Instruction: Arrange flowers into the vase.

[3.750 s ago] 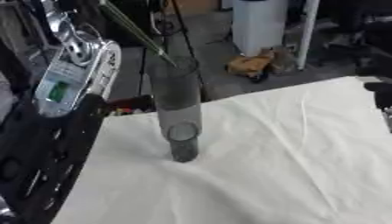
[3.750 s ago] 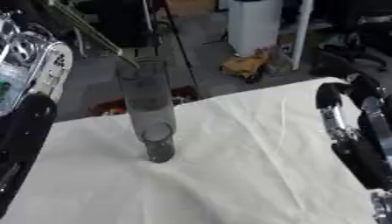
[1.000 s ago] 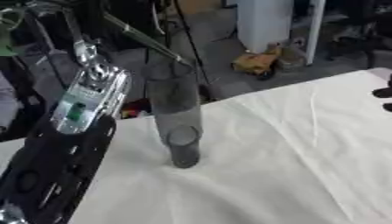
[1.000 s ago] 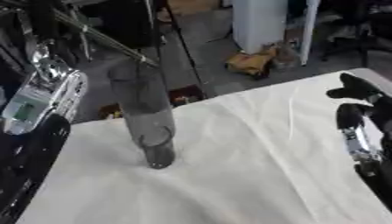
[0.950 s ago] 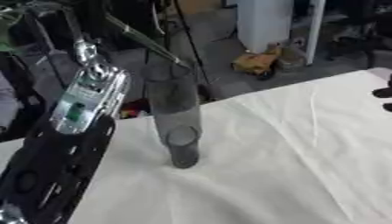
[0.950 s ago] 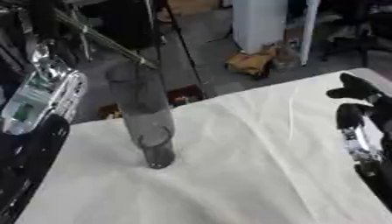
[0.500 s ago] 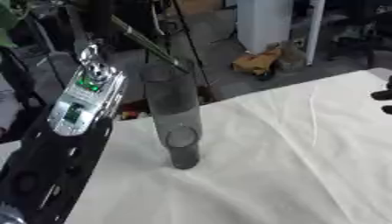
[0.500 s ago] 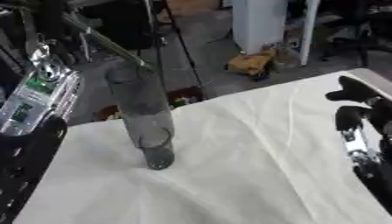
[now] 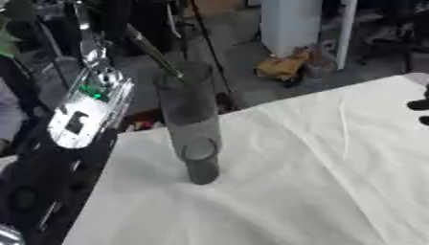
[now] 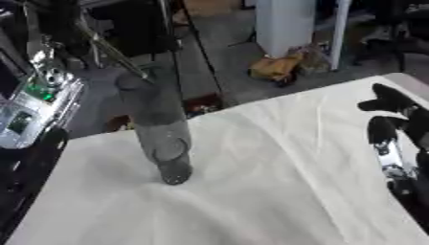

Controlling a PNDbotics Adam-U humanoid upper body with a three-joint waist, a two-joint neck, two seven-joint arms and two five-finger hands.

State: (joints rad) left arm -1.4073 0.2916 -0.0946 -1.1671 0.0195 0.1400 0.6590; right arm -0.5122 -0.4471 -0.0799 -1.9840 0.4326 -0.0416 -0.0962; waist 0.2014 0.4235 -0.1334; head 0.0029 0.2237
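Centre-left of frame: vase [image 9: 191, 129] upright on white cloth [image 9: 293, 182], long axis vertical. Thin stem [image 9: 152, 51] slants from upper left down into vase mouth. Left arm [image 9: 80, 119] rises along left edge, nearer vase; hand itself in view at upper left. Right hand [image 10: 394, 129] at right edge, well apart, fingers relaxed, holding nothing.

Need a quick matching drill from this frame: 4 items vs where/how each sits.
1. glass vase
2. flower stem
3. right hand
4. white cloth

a. at the right edge, over the table
b. slanted, lower end in the vase mouth
c. upright, left of centre
d. spread over the table

Pairs: 1-c, 2-b, 3-a, 4-d
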